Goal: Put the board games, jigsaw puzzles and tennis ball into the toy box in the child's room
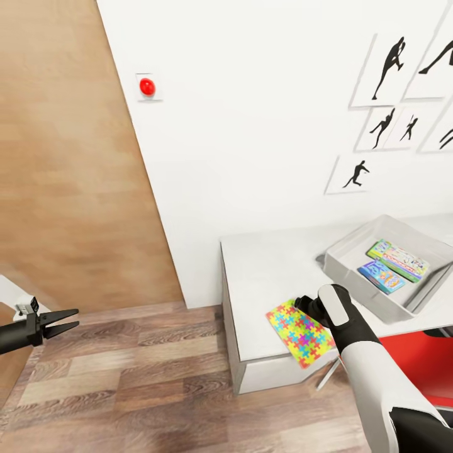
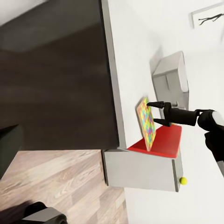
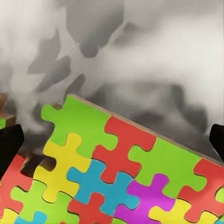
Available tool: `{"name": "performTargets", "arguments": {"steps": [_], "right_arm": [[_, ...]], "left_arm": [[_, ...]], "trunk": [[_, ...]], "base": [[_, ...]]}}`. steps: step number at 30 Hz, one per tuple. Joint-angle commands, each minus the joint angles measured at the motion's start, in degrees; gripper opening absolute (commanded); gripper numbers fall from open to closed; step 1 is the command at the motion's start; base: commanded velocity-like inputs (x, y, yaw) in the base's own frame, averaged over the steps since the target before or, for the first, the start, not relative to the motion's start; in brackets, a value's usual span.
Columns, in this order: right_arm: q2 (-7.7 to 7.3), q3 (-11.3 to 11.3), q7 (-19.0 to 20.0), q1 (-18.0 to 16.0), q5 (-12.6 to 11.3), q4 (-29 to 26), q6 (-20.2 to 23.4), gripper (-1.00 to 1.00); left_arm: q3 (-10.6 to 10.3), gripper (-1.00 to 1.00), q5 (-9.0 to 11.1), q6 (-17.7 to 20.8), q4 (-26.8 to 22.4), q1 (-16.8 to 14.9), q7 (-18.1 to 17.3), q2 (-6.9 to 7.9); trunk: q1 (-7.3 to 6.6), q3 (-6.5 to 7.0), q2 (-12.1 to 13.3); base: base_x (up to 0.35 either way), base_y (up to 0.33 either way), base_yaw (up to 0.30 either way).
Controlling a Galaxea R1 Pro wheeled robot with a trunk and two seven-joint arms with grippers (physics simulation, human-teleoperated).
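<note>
A multicolour jigsaw puzzle (image 1: 300,332) lies on the table (image 1: 270,264) at its front left corner, overhanging the edge. My right gripper (image 1: 308,306) is open just above the puzzle's far edge. In the left wrist view the right gripper (image 2: 155,113) spreads its fingers over the puzzle (image 2: 147,122). In the right wrist view the puzzle (image 3: 116,172) is close up. The toy box (image 1: 355,242) holds two board games, a multicolour one (image 1: 398,259) and a blue one (image 1: 381,277). The tennis ball (image 2: 183,180) shows by the table's end. My left gripper (image 1: 70,319) is open over the floor.
A red chair (image 1: 415,358) stands under the table beside my right arm. The white wall behind carries black silhouette posters (image 1: 387,66) and a red dome (image 1: 146,87). Wood-plank floor (image 1: 157,377) stretches to the left of the table.
</note>
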Motion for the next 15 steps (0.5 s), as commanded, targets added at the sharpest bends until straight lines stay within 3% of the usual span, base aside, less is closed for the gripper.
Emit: {"name": "performTargets", "arguments": {"steps": [1, 15], "right_arm": [[0.0, -0.01, -0.56, -0.07, -0.6, -0.08, 0.09, 1.0], [0.0, -0.01, -0.56, -0.01, -0.6, -0.08, 0.09, 1.0]], "left_arm": [[-0.01, 1.0, -0.04, 0.61, 0.01, -0.04, -0.25, 0.01], [0.0, 1.0, -0.03, 0.61, 0.01, -0.04, -0.25, 0.01]], "trunk": [[0.03, -0.07, -0.11], [0.03, 0.63, -0.11]], "base": [[0.0, 0.057, 0.0], [-0.049, 0.007, -0.018]]}}
